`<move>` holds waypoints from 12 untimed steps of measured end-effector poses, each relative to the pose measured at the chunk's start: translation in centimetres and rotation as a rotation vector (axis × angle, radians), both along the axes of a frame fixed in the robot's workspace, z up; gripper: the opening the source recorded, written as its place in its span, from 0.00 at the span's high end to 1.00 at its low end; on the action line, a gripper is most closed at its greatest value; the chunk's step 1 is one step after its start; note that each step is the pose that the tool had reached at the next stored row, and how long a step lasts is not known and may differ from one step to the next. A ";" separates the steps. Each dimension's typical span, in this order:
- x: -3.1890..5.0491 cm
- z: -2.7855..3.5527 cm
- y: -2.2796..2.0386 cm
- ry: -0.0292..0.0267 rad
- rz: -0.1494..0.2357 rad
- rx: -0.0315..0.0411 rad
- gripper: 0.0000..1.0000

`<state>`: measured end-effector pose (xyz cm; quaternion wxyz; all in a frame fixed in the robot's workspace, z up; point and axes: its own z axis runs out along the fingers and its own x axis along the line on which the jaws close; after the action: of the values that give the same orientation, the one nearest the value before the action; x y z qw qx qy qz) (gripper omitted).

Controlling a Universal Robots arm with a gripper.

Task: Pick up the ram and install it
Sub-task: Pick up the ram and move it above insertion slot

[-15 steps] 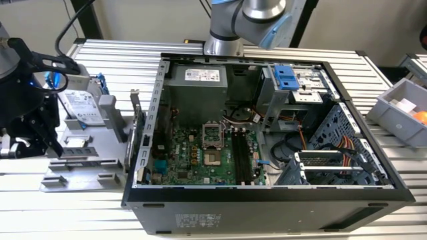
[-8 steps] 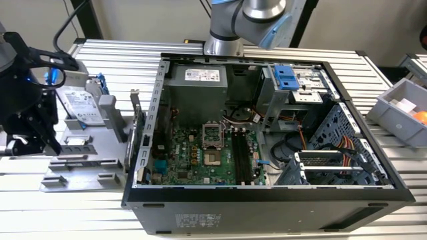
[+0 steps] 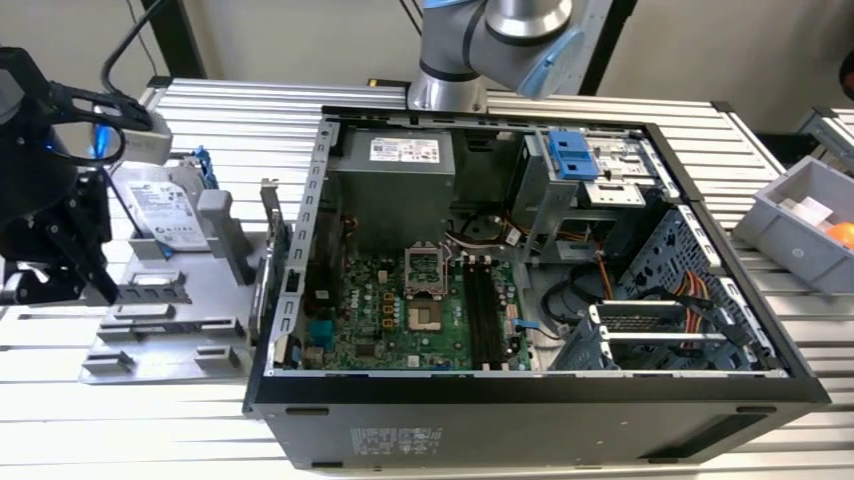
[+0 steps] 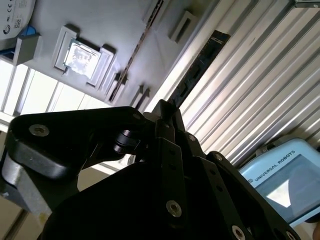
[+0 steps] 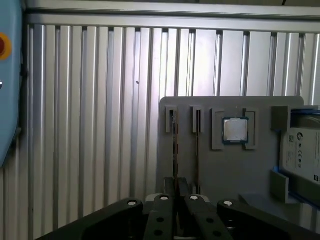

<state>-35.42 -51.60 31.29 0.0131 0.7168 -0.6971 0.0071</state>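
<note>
The ram (image 4: 200,70) is a long dark stick with chips. It runs out from between my gripper's (image 4: 165,112) closed fingertips, above the edge of the grey holder tray (image 4: 100,20). In the first wrist view I see this ram (image 5: 173,150) edge-on, leading into the gripper (image 5: 177,192). A second ram stick (image 5: 197,150) stands in the slot beside it. In the exterior view the black gripper (image 3: 94,285) hangs over the tray (image 3: 160,340) at the exterior view's left. The open computer case (image 3: 534,395) holds the motherboard with its memory slots (image 3: 487,315).
On the tray also sit a small square silver processor (image 5: 235,130) and a silver hard drive (image 3: 167,215) in a blue-edged bracket. A grey bin (image 3: 801,215) stands at the exterior view's right. A light-blue pendant (image 4: 285,180) lies on the ribbed table.
</note>
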 end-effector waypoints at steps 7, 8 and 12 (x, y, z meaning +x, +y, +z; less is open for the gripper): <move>0.00 0.69 0.00 -0.0001 0.000 -0.0004 1.00; 0.00 0.77 0.00 -0.0001 0.000 -0.0006 1.00; 0.00 1.23 0.00 -0.0001 0.000 -0.0013 1.00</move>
<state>-35.42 -51.60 32.52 0.0136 0.7168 -0.6971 0.0076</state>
